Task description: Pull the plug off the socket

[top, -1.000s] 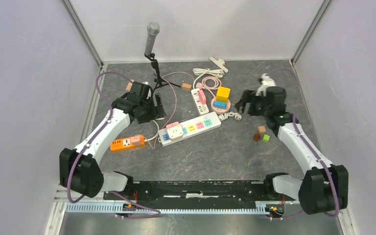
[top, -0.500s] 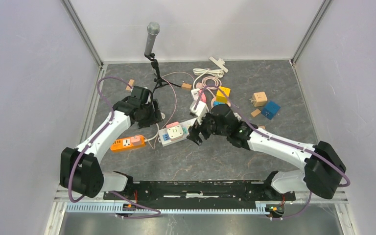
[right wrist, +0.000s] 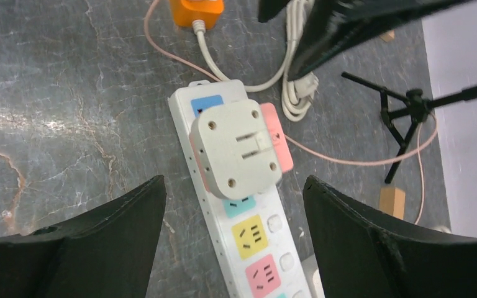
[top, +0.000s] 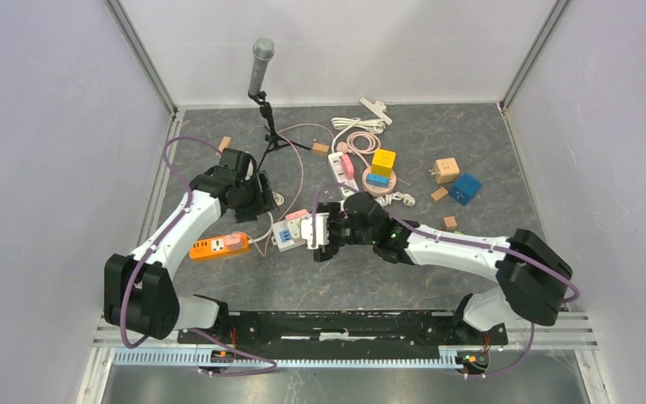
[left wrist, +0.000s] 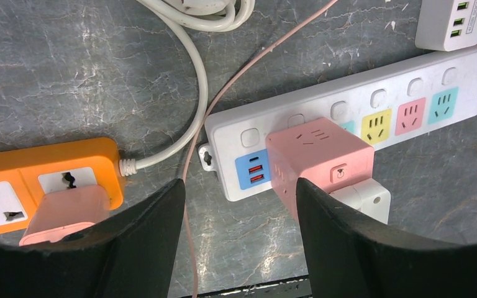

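The pink plug sits in the left end of the white power strip, mid-table; the right gripper hangs over it, fingers spread apart; the left gripper hovers just left, also spread.

Even bright light, soft shadows

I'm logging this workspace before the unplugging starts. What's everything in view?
long strip: one, white, centre
cube adapter: one, pink and white, on long strip
orange strip: one, orange, left, holding pink plug
short strip: one, white, behind centre
microphone: one, grey, black stand, back
cables: several, white and pink, mostly back
white clip: one, white, back
blocks: two, yellow and blue, on pink disc
cubes: two, tan and blue, right
wooden bits: four, brown, scattered
left gripper: one, black, open, above long strip
right gripper: one, black, open, over adapter
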### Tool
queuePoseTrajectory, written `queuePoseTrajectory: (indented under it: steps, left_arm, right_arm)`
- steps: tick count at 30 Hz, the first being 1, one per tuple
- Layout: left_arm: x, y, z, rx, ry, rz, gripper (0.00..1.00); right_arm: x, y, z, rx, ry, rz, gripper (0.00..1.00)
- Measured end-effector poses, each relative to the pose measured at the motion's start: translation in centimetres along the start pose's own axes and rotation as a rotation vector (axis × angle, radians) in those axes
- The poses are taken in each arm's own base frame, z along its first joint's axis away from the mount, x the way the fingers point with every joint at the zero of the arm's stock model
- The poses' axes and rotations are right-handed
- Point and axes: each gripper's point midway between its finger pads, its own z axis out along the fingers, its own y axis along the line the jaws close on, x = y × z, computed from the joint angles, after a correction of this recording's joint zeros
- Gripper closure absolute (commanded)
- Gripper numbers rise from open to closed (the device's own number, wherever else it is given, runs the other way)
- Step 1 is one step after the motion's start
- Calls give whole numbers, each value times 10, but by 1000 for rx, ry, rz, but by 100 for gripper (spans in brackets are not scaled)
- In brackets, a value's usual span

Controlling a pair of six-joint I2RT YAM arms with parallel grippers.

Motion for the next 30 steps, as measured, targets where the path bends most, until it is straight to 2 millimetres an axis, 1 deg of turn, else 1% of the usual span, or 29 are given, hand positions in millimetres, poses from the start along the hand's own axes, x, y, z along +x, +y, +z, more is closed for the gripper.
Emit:
queuePoseTrajectory:
  steps: [3, 6, 9, 12, 15, 17, 21, 23, 25, 28, 29, 30]
  left_arm:
    - [0, 0, 0, 5, 1, -5, 28]
    - [0, -1, 0, 15, 7, -9, 28]
    - [0, 0, 0, 18, 9, -13, 31]
    - [2, 1, 0, 17, 15, -16, 33]
    - [4, 1, 1, 22, 24, -18, 34]
    - [5, 0, 1, 29, 28, -19, 34]
    - [6, -3, 1, 48, 38, -20, 35]
    - [8, -4, 1, 58, 45, -20, 35]
    - [10, -6, 1, 70, 53, -21, 36]
    - [13, -7, 2, 78, 64, -21, 36]
    - [13, -7, 2, 81, 66, -21, 36]
    - [14, -8, 2, 85, 68, -22, 36]
  right_arm:
    - [2, 7, 14, -43, 15, -84, 17]
    - [5, 13, 26, -79, 39, -154, 21]
    - [10, 16, 36, -95, 60, -209, 37]
    - [16, 17, 42, -111, 91, -233, 50]
    - [16, 12, 48, -113, 113, -254, 58]
    - [14, 10, 48, -115, 123, -264, 65]
    - [4, 5, 48, -118, 131, -296, 78]
    - [0, 1, 48, -117, 137, -305, 82]
    - [-3, -2, 47, -121, 144, -307, 85]
    - [-6, -5, 47, -133, 158, -305, 85]
    - [-6, -6, 48, -136, 162, -304, 82]
    - [-7, -7, 49, -136, 166, -303, 76]
